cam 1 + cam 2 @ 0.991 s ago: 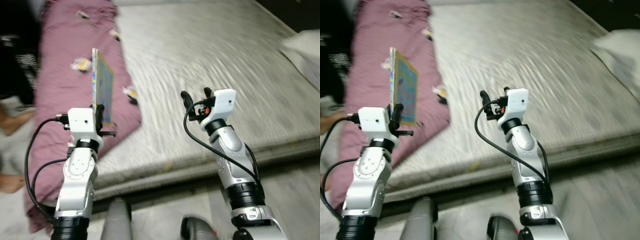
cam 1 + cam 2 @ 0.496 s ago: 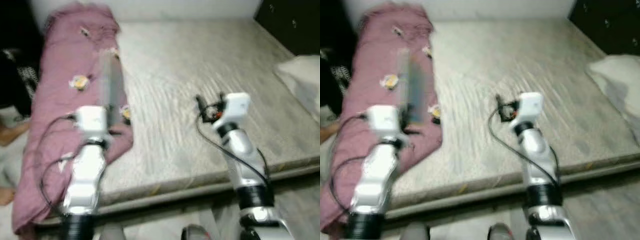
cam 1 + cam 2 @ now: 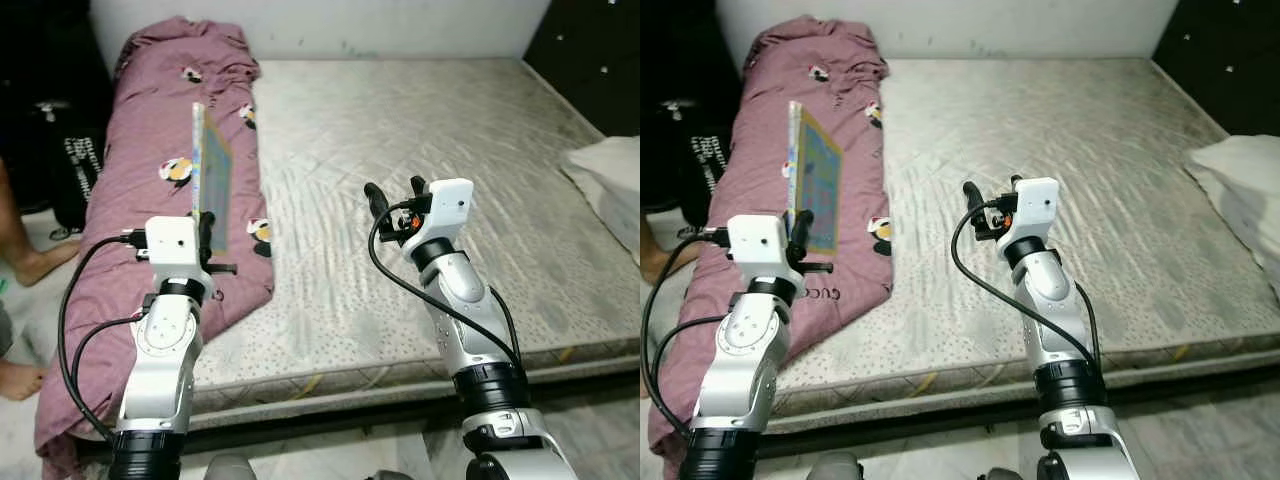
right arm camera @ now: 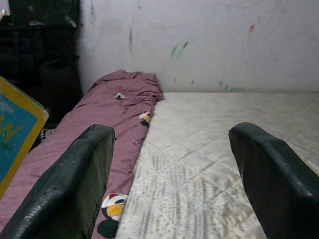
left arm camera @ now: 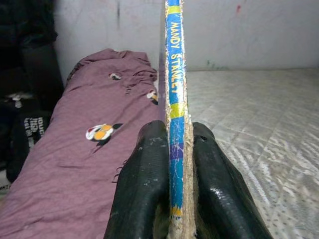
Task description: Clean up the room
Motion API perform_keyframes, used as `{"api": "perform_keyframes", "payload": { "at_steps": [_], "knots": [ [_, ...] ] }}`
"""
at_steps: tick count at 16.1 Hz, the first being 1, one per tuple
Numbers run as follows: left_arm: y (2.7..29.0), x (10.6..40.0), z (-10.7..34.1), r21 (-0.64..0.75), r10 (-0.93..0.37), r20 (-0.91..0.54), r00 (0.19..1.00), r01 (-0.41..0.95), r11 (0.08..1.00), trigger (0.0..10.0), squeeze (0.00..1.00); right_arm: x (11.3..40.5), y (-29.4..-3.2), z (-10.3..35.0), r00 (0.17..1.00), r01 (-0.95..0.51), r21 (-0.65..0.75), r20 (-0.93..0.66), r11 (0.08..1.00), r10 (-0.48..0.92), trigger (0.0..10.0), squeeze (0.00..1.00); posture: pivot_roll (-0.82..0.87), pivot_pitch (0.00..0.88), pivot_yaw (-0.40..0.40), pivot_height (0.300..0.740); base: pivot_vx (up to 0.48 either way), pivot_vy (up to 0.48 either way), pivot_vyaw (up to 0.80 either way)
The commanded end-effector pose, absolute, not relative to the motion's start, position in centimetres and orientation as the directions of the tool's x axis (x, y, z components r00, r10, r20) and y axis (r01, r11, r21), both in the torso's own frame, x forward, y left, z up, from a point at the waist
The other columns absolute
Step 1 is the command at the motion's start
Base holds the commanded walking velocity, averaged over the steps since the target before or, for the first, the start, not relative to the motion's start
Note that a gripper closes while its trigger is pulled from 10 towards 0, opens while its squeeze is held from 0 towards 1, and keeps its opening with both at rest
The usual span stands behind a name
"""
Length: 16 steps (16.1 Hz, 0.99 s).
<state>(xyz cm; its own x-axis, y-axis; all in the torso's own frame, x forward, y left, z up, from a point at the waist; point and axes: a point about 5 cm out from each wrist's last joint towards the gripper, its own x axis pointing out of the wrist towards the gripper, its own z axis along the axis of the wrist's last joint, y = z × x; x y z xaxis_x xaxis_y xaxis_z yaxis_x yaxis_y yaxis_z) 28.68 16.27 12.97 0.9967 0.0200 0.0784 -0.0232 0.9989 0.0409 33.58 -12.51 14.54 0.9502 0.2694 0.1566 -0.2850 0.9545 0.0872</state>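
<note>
Gripping book (image 5: 175, 114), left jaws closed.

Both silver arms are raised in front of the body, forearms reaching forward, black cables looping from each wrist. The left tool (image 3: 204, 228), with its two long black fingers (image 5: 144, 189) pointing forward, is clamped on the lower edge of a thin, flat blue-and-yellow book (image 3: 211, 176), holding it upright. The right tool (image 3: 394, 193) is held at similar height, well apart from the left, its black fingers (image 4: 75, 184) spread wide with nothing between them.
</note>
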Motion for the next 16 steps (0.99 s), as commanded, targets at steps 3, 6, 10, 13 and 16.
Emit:
{"api": "perform_keyframes", "payload": {
  "at_steps": [3,6,10,13,16],
  "knots": [
    [16.3,28.7,13.9,0.047,0.019,0.123,0.992,-0.025,0.999,10.0,0.00,33.6,-12.7,14.8,0.950,-0.280,0.089,0.169,0.956,0.263,10.0,0.00,0.06,0.000,-0.024,0.740,0.000,0.000,0.00],
    [16.9,28.0,11.6,0.103,0.041,0.029,0.999,-0.044,0.994,10.0,0.00,32.6,-14.6,12.5,0.992,-0.091,0.088,0.092,0.992,0.083,10.0,0.00,0.05,0.000,0.016,0.740,0.000,0.000,0.00],
    [16.8,27.5,11.1,0.113,0.031,0.002,1.000,-0.031,0.993,10.0,0.00,31.9,-15.0,11.9,0.995,-0.057,0.074,0.080,0.996,0.051,10.0,0.00,0.05,0.000,0.020,0.740,0.000,0.000,0.52],
    [16.8,27.1,11.1,0.112,0.035,0.004,0.999,-0.035,0.993,10.0,0.00,31.7,-15.0,11.7,0.997,-0.049,0.088,0.071,0.995,0.043,10.0,0.00,0.06,0.000,0.010,0.740,0.000,0.000,0.15],
    [17.0,26.1,10.8,0.111,0.039,-0.016,0.999,-0.037,0.993,10.0,0.00,31.2,-14.9,11.3,0.998,-0.040,0.082,0.053,0.996,0.036,10.0,0.00,0.06,0.000,0.002,0.740,0.000,0.000,0.00]
  ]
}}
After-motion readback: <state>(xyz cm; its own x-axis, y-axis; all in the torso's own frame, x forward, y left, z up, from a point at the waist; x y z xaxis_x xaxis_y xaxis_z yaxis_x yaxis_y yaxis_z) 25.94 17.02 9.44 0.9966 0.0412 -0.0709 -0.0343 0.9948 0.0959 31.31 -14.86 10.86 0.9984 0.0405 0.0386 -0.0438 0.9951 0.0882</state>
